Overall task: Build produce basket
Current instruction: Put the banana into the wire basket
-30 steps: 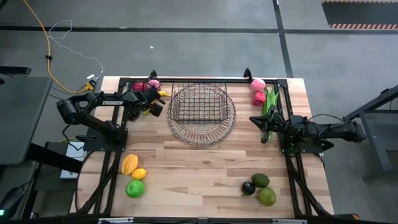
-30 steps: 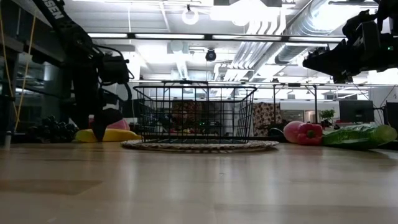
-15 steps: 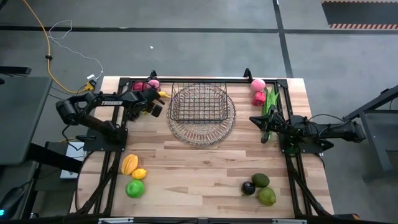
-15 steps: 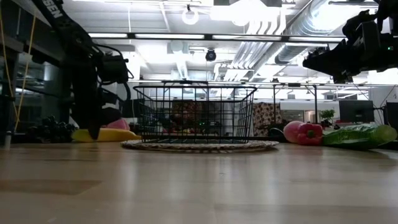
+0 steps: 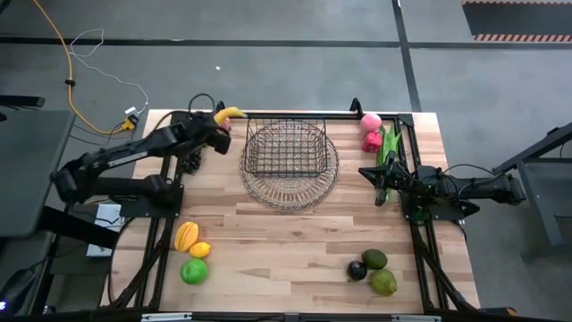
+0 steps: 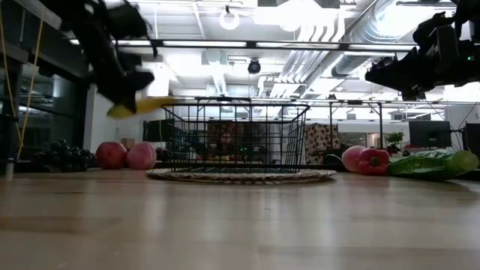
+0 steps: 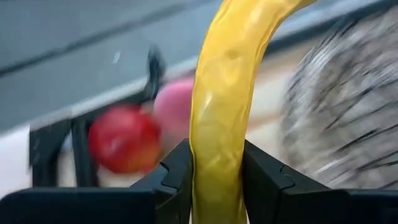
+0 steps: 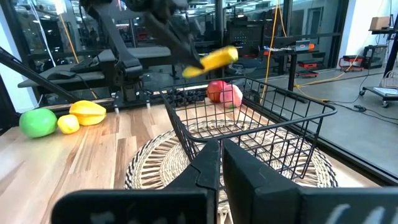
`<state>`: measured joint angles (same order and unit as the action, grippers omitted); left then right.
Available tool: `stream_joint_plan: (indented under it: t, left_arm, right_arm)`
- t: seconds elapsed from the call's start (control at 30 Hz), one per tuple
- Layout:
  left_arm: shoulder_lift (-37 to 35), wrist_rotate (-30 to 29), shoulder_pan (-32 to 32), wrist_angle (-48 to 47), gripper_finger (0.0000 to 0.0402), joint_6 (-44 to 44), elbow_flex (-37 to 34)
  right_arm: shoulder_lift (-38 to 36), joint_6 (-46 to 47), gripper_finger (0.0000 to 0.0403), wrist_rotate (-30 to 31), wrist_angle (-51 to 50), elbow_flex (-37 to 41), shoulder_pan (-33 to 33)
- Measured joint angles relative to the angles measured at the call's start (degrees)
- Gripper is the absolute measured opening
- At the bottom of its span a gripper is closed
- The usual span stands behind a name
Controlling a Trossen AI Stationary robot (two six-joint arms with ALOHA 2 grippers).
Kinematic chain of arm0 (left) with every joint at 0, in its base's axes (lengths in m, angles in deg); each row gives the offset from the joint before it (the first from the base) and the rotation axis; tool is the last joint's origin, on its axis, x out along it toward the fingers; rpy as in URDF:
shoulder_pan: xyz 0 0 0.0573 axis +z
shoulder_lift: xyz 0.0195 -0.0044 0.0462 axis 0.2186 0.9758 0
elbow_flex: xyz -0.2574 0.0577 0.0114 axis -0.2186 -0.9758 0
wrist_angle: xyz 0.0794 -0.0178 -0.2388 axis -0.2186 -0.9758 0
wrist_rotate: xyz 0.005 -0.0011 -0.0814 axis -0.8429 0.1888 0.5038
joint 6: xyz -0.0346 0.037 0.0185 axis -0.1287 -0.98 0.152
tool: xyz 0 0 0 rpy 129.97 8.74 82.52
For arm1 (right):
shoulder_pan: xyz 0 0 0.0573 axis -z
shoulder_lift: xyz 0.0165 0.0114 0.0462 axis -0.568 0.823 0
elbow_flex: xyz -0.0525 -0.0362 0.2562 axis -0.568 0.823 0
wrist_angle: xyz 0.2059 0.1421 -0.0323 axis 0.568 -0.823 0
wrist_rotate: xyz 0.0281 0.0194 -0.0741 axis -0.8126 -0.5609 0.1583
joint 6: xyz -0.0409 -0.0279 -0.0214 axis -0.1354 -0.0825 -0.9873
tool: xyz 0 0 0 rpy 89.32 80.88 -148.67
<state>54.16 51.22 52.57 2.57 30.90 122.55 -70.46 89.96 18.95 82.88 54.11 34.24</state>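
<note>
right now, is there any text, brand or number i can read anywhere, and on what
None can be read in these views.
Left arm: the high view shows no legible lettering on it.
Banana in the left pincer: no sticker or label shows.
Basket: plain wire, no tag.
Room behind the table: any signs are too small to read.

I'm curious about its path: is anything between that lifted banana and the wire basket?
No. From above, the banana in the left pincer hangs just outside the basket rim, with only bare table between.
</note>
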Motion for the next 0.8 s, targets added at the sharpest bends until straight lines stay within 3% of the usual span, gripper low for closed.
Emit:
stream_joint_plan:
  t: [0.33,0.43,0.63,0.8]
  left_arm:
    - [-12.8,5.2,-18.3,19.4,0.0091,-7.0,-1.4]
    - [-14.1,5.3,-25.6,31.3,0.0091,-8.9,-6.3]
    - [-12.8,4.7,-37.0,63.8,0.009,-16.9,-20.5]
    - [-10.4,7.9,-42.2,75.8,0.009,-18.4,-26.3]
  right_arm:
    - [0.0,0.0,0.0012,0.0,0.0,0.0,0.0]
    - [0.0,0.0,0.0012,0.0,0.0,0.0,0.0]
    - [0.0,0.0,0.0012,0.0,0.0,0.0,0.0]
    - [0.0,0.0,0.0012,0.0,0.0,0.0,0.0]
